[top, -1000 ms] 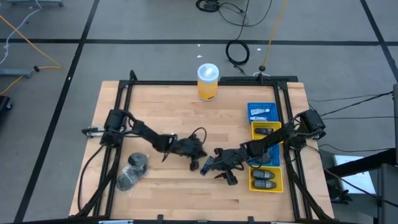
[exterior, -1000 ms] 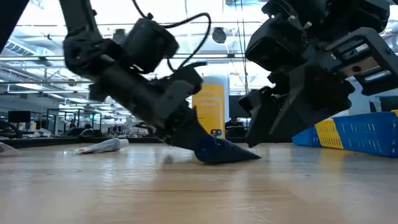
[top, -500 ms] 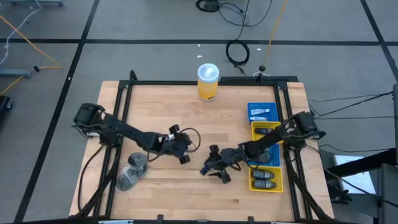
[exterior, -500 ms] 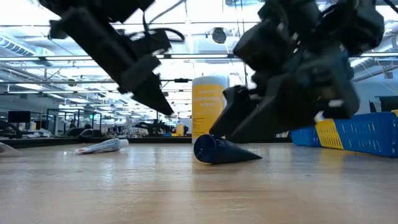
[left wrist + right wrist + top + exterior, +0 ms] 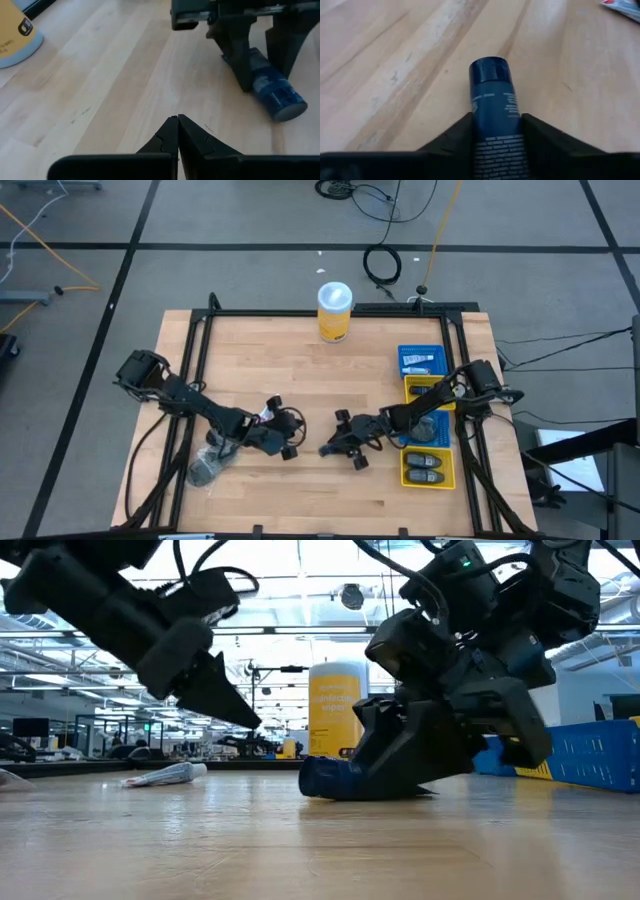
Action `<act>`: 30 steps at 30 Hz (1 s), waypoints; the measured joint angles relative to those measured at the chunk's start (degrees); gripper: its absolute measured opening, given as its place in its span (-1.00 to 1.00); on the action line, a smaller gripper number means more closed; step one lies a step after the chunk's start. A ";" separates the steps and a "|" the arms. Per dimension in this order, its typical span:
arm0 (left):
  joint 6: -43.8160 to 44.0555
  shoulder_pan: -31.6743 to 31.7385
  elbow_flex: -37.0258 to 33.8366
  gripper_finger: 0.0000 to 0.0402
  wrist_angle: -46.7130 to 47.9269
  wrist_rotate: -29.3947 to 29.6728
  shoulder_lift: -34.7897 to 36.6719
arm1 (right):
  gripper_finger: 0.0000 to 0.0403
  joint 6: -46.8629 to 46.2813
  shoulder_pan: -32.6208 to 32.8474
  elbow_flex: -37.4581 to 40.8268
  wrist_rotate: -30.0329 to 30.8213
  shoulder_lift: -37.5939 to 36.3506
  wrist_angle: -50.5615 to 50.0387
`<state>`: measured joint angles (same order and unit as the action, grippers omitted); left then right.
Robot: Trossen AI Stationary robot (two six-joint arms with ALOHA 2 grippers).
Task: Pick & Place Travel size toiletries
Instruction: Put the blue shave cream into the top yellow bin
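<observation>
Bare wood spans the table's (image 5: 270,370) middle; the yellow canister (image 5: 334,311) blocks the far edge, bins (image 5: 428,420) the right.

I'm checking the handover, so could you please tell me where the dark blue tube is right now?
The dark blue tube lies on the wooden table near its middle, between the fingers of the right claw, which is lowered around it; the left claw is just beside.

Tube (image 5: 491,112) between right pincer (image 5: 492,131) fingers
</observation>
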<state>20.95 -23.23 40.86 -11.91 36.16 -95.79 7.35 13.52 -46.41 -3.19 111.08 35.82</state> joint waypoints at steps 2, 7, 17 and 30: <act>0.21 0.08 0.06 -0.94 0.17 -0.04 -0.03 | -0.48 0.01 0.35 0.04 0.40 -1.76 -2.32; 0.27 0.09 0.08 -0.93 -0.15 0.00 0.00 | -0.77 -0.78 1.53 0.07 4.99 -12.15 -14.43; 0.25 0.11 0.13 -0.94 0.10 0.00 0.00 | -0.76 -15.07 4.00 0.00 22.58 -42.28 -63.78; 0.14 0.11 0.17 -0.98 -0.30 -0.02 0.02 | -0.74 -32.96 0.16 5.02 23.95 -58.33 -98.41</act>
<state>21.08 -23.11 41.04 -12.21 36.14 -95.77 -25.61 13.68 -41.40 20.76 52.75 -62.59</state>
